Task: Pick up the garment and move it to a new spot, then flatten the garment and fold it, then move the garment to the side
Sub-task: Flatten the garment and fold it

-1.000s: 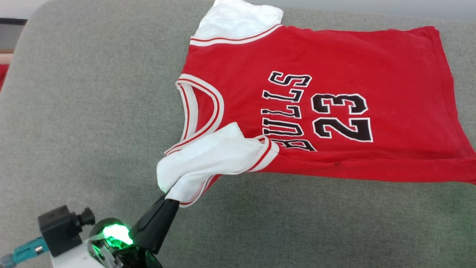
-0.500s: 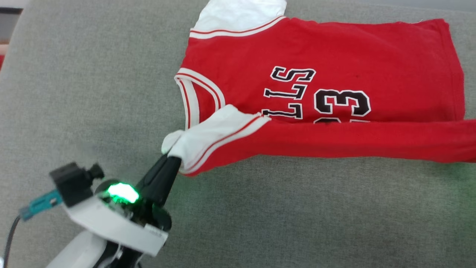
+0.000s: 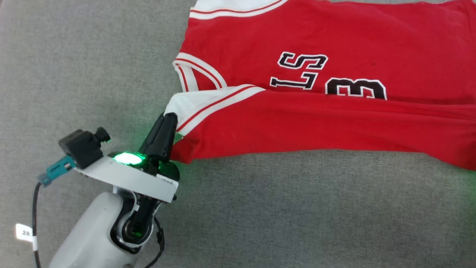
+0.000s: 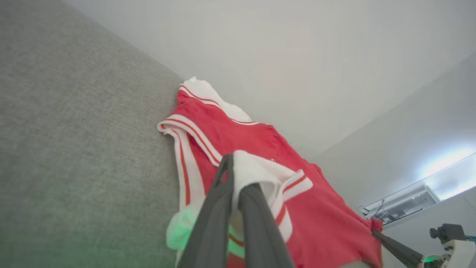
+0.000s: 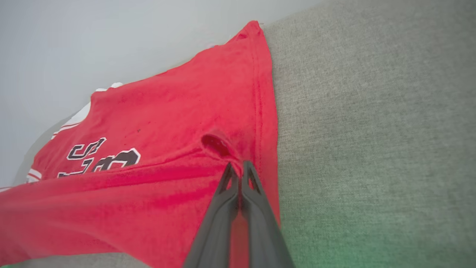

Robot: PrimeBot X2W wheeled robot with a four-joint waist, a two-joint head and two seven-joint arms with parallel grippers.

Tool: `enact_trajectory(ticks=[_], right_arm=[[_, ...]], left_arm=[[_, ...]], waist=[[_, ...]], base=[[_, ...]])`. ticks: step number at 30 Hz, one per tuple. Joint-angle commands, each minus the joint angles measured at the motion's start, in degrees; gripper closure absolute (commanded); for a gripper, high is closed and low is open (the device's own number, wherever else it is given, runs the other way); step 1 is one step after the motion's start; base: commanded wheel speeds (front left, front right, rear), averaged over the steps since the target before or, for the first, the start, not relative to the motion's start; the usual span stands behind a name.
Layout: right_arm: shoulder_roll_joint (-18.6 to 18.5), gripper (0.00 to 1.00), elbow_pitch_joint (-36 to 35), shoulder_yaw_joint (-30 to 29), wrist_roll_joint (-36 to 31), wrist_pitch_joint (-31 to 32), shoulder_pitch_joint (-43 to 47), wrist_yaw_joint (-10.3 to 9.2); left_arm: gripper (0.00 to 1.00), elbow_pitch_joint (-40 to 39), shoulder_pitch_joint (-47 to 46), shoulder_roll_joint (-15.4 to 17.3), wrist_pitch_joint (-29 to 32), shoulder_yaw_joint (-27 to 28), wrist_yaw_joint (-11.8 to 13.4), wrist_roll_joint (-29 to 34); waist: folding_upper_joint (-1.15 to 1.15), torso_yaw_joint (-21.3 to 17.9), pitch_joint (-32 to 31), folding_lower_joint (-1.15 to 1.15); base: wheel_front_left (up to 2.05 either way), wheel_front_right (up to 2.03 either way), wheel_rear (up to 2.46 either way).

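On the grey cushion [image 3: 81,56] the garment [image 3: 316,126] runs lengthwise between both arms: left gripper [image 3: 170,117] pinches its white sleeve [image 3: 193,105], right gripper [image 5: 238,168], seemingly, a red fold near the hem [image 5: 266,111]

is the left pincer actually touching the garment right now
Touching. The left wrist view shows the left pincer shut on the garment, with white sleeve cloth pinched between its closed jaws.

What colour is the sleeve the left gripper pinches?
White sleeve with red-striped trim; clearest in head view.
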Motion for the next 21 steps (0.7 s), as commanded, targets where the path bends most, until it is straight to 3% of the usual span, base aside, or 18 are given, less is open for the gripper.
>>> enact_trajectory(ticks=[1,9,15,17,18,19,20,21], right_arm=[[0.2,1.0,0.96,0.3,-0.44,-0.8,-1.08,-0.06],[-0.19,1.0,5.02,2.24,-0.87,-3.64,-3.24,-0.06],[-0.67,1.0,8.07,4.45,-2.11,-6.1,-3.82,-0.06],[-0.65,1.0,8.75,5.5,-2.37,-7.09,-3.77,-0.06],[-0.7,0.91,9.02,6.01,-2.48,-7.69,-3.71,-0.06],[-0.71,0.64,9.21,6.36,-2.56,-8.34,-3.59,-0.06],[-0.71,0.51,9.39,6.62,-2.49,-8.91,-3.43,-0.06],[-0.67,0.18,9.54,6.93,-2.35,-9.34,-3.21,-0.06]], left_arm=[[1.0,1.31,-0.7,-0.2,-0.06,0.6,0.13,0.94],[1.0,6.49,-2.27,-2.63,0.0,0.77,0.13,3.66],[0.98,11.5,-4.11,-2.0,0.04,-1.75,0.13,5.78],[0.56,12.9,-4.5,-1.34,0.04,-2.8,0.14,6.3],[0.2,13.34,-4.85,-0.77,0.04,-3.24,0.15,6.64],[0.0,13.61,-5.17,-0.3,0.02,-3.73,0.16,6.54],[0.0,13.66,-5.47,0.36,0.02,-4.51,0.16,6.48],[0.0,13.5,-5.78,1.02,-0.01,-5.47,0.15,6.54]], waist=[[0.0,-0.14,0.83,0.0],[0.0,-0.19,1.84,0.0],[0.0,-0.43,1.15,0.0],[0.0,-0.56,0.36,0.0],[0.0,-0.59,-0.15,0.0],[0.0,-0.61,-0.73,0.0],[0.0,-0.62,-1.35,0.0],[0.0,-0.62,-2.04,0.0]], base=[[0.0,0.0,0.0],[0.0,0.0,0.0],[0.0,0.0,0.0],[0.0,0.0,0.0],[0.0,0.0,0.0],[0.0,0.0,0.0],[0.0,0.0,0.0],[0.0,0.0,0.0]])
